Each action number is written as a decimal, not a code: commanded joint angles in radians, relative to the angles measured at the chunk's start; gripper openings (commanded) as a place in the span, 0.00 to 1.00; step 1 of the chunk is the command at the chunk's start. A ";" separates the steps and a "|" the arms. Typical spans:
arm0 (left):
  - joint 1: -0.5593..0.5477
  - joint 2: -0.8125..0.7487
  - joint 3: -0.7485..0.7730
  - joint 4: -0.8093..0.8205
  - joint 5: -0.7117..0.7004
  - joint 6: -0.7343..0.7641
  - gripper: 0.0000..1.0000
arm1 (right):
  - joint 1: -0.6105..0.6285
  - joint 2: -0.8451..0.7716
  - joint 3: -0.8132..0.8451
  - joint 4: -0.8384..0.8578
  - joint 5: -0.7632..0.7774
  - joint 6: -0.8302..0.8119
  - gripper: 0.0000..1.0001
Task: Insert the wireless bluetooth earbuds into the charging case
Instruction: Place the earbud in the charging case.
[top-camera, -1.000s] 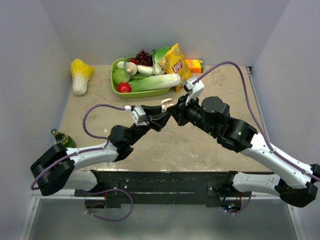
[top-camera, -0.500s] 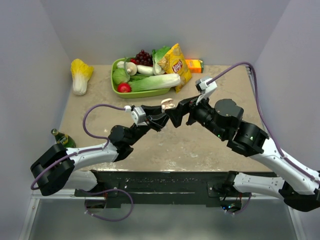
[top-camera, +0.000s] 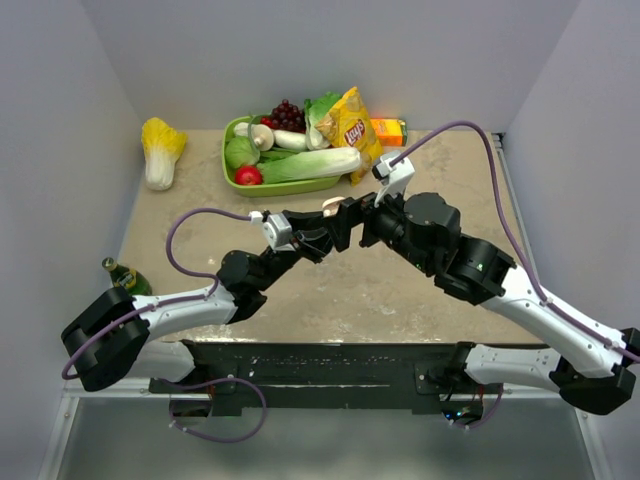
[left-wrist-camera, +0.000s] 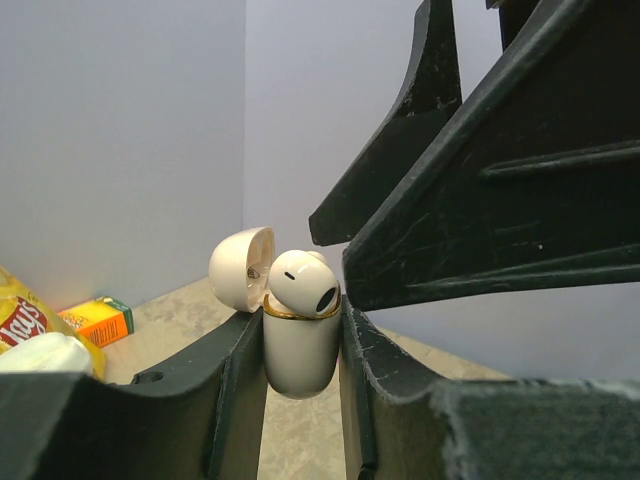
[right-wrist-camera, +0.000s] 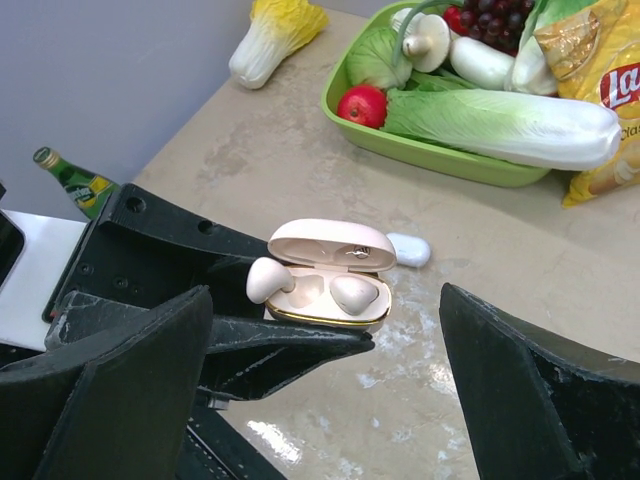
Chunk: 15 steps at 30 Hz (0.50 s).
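Note:
The charging case, white with a gold rim, is held above the table with its lid open, and my left gripper is shut on its body. One earbud lies in the right-hand socket. A second earbud perches tilted on the case's left edge, sticking out above the rim. My right gripper stands wide open just above the case, with nothing between its fingers. In the top view the case hangs where the two grippers meet.
A green tray of vegetables, a yellow chips bag and an orange box stand at the back. A cabbage lies back left, a green bottle near left. A small white object lies on the table beyond the case.
My right gripper went from shut to wide open, drew back to the right, then came back over the case. The left gripper and the case stayed in place.

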 joint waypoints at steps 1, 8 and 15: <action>0.000 0.006 0.008 0.101 0.004 -0.002 0.00 | -0.001 0.002 0.045 0.039 0.053 0.008 0.98; 0.000 0.003 0.000 0.107 0.010 -0.006 0.00 | -0.001 0.022 0.049 0.026 0.067 0.014 0.98; 0.000 -0.008 -0.003 0.110 0.012 -0.005 0.00 | -0.001 0.022 0.035 0.009 0.085 0.012 0.98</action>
